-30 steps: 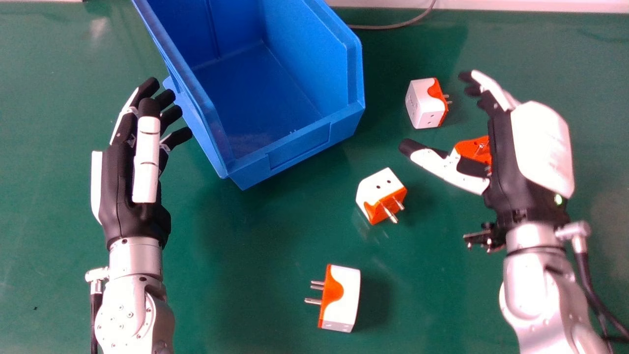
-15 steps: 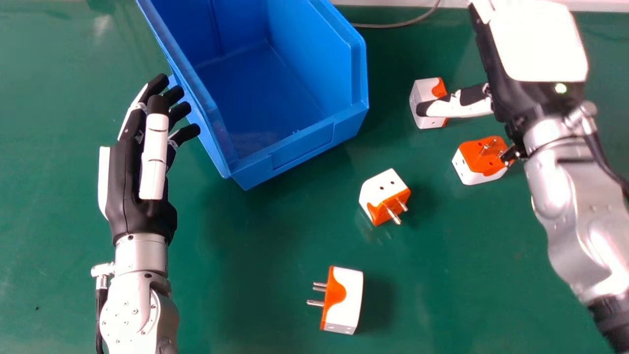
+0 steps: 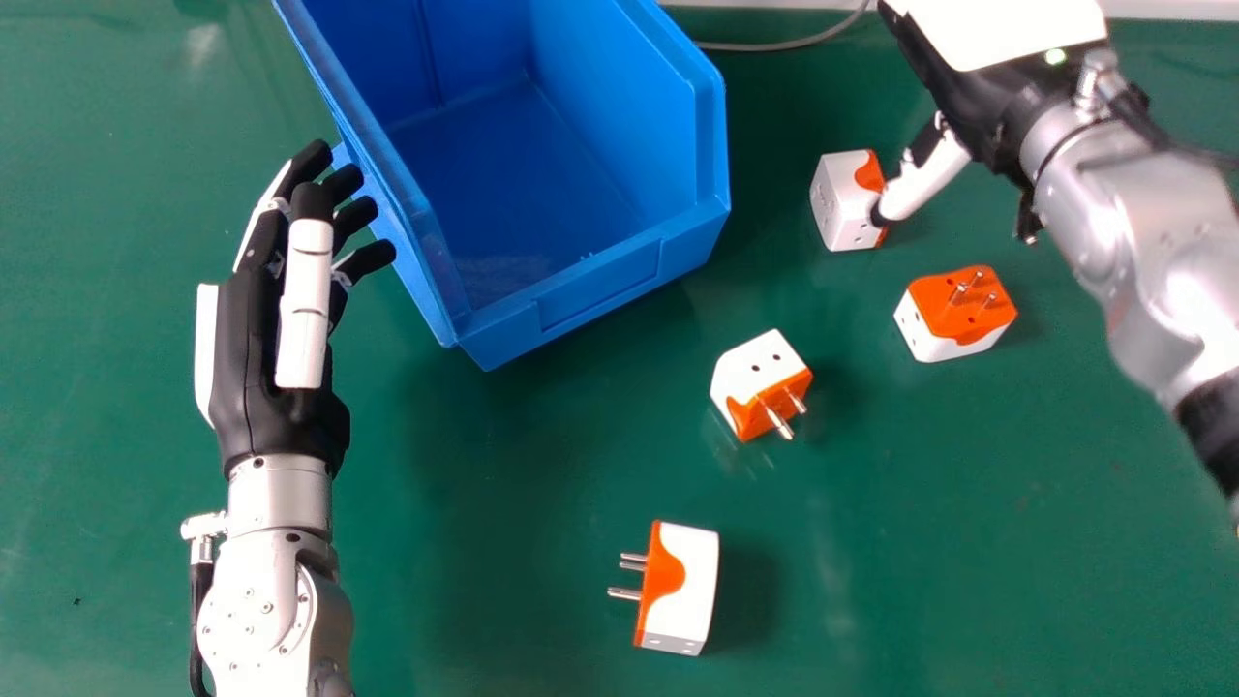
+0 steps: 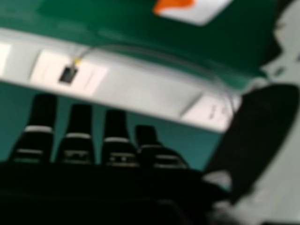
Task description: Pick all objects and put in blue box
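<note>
Right hand [image 3: 1002, 27], right of blue box [image 3: 595, 300], fingers straight, gripping nothing! Thumb overlaps far adapter [image 3: 840, 201], just right of box; contact unclear. Best play: line fingers opposite thumb, squeeze flat white sides, dodge prongs, lift over box wall. Left hand [image 3: 276, 373], relaxed, empty, left of box. Pins-up adapter [image 3: 953, 334] farther right; middle adapter [image 3: 755, 373], nearest adapter [image 3: 689, 590] robot's side of box. Chunky white blocks, orange faces, shiny metal pins; box smooth, plastic-looking.

Head view: blue box [image 3: 595, 298] and right hand [image 3: 1002, 29], cropped by upper edge. Right hand view: 1 adapter [image 4: 201, 10], blurred, cropped.
</note>
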Controlling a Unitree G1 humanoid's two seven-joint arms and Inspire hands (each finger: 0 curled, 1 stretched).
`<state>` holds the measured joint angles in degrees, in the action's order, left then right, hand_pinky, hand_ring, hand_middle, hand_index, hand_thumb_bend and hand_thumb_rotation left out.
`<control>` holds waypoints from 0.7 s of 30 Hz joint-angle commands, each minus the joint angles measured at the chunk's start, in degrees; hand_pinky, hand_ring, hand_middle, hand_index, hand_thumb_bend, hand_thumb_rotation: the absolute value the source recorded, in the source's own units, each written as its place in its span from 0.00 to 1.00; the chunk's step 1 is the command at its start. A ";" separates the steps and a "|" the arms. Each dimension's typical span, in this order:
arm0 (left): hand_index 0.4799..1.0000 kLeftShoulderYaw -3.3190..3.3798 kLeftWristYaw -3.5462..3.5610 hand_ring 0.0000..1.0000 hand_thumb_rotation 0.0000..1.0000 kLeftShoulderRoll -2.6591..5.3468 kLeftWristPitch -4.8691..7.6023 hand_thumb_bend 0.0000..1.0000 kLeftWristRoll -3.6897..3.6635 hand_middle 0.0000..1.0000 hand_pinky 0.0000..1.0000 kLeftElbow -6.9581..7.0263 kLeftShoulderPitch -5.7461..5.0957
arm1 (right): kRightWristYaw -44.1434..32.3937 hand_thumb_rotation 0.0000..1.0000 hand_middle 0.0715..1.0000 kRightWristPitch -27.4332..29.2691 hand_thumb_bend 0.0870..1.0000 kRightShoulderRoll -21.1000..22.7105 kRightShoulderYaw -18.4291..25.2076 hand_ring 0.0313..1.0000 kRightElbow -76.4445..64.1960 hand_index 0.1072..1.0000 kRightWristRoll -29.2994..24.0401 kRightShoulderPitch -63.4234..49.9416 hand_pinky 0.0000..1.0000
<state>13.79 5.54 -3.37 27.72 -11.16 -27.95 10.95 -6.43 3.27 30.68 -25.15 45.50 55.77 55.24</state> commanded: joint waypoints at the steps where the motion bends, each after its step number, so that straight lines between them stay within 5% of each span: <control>1: 0.70 -0.10 -0.08 0.82 0.79 -0.46 0.56 0.66 0.42 0.84 0.74 0.07 0.97 | -0.44 0.24 0.88 2.96 0.88 0.54 -0.39 0.86 6.86 0.92 -1.68 7.03 0.75; 8: 0.70 -0.17 0.09 0.82 0.79 -0.45 0.41 0.67 0.30 0.84 0.74 -0.17 1.21 | -1.72 0.25 0.89 5.93 0.87 -2.11 -5.03 0.84 22.43 0.92 -1.94 15.35 0.74; 21: 0.71 -0.07 0.53 0.82 0.80 -0.64 -0.21 0.67 -0.06 0.84 0.74 0.29 1.05 | 2.81 0.30 0.91 6.39 0.89 -3.11 -11.12 0.86 27.23 0.92 -1.50 16.84 0.75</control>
<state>13.80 5.73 -3.48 27.27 -11.19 -28.53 11.58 -4.84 9.64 26.92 -35.94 72.27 54.28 69.08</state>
